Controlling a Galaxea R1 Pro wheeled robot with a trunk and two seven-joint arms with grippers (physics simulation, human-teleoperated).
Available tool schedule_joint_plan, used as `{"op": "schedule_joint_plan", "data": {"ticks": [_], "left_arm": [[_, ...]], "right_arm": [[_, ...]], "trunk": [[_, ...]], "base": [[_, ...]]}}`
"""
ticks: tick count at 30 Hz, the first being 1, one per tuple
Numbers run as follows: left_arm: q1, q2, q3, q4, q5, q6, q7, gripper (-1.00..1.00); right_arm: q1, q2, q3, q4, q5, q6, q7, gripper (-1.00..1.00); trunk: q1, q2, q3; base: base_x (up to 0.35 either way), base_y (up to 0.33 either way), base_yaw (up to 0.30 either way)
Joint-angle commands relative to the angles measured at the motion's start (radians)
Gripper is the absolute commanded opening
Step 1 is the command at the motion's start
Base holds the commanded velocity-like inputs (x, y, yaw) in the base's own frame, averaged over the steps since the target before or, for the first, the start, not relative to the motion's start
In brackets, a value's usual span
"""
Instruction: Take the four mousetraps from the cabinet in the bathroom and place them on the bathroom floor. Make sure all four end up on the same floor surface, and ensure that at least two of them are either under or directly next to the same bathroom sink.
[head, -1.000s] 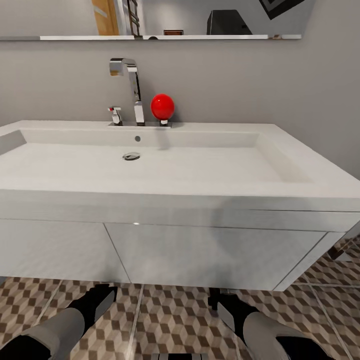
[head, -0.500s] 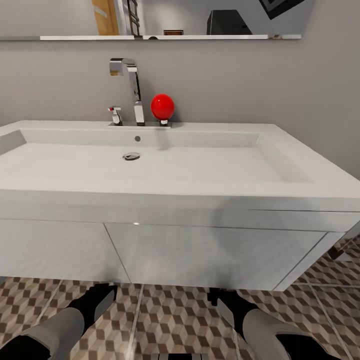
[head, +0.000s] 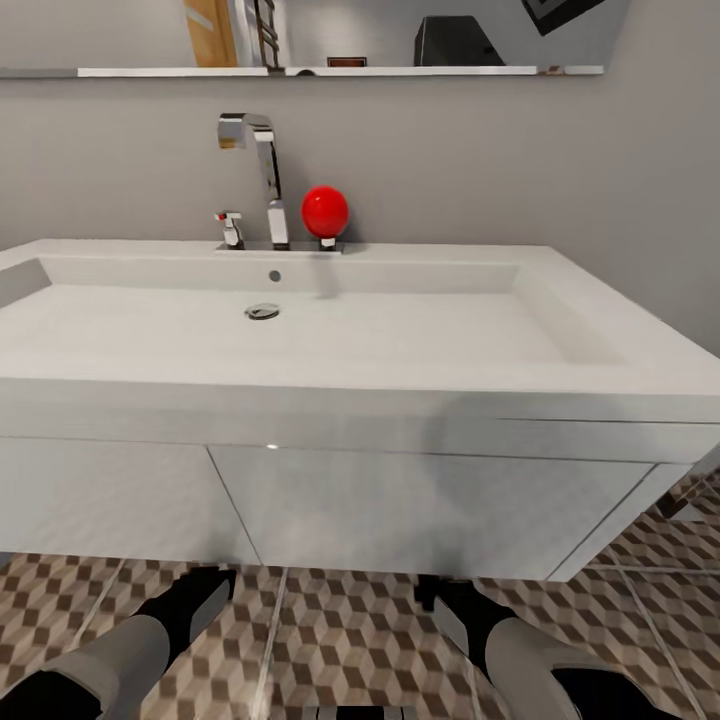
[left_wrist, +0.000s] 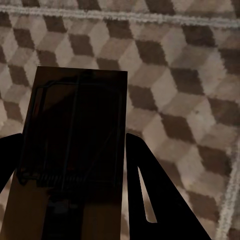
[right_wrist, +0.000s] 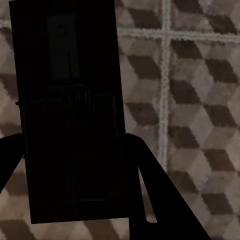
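Each claw (left_wrist: 75, 200) around an unlabelled mousetrap (left_wrist: 75, 135)

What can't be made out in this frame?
- Floor under the sink: hidden by the vanity, head view.
- Left pincer and right pincer tips: tucked beneath the vanity.
- Mousetrap and second mousetrap: in deep shadow, details unclear in the wrist views.

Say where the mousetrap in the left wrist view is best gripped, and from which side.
Pinch the mousetrap across its long edges at the plain wooden end, approaching from that short end. The board is thin and flat, and its metal parts lie farther along; the left claw straddles it so.
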Motion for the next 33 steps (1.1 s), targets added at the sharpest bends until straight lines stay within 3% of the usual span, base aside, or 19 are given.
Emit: {"op": "schedule_joint_plan", "data": {"ticks": [1, 25, 33], "left_arm": [[0.0, 0.001, -0.009, -0.003, 0.005, 0.008, 0.005, -1.0], [0.0, 0.001, -0.006, -0.003, 0.005, 0.009, 0.004, -1.0], [0.0, 0.004, -0.006, -0.003, 0.005, 0.008, 0.004, -1.0]], "right_arm": [[0.0, 0.001, -0.007, -0.002, 0.005, 0.005, -0.003, -1.0], [0.001, 0.001, -0.007, -0.002, 0.005, 0.005, -0.003, -1.0], [0.001, 0.002, -0.007, -0.002, 0.005, 0.004, -0.003, -1.0]], "trunk": [[0.0, -0.001, -0.005], [0.011, -0.006, -0.098], [0.011, -0.006, -0.098]], "base": [[0.0, 0.0, 0.0], [0.0, 0.0, 0.0], [0.0, 0.0, 0.0]]}}
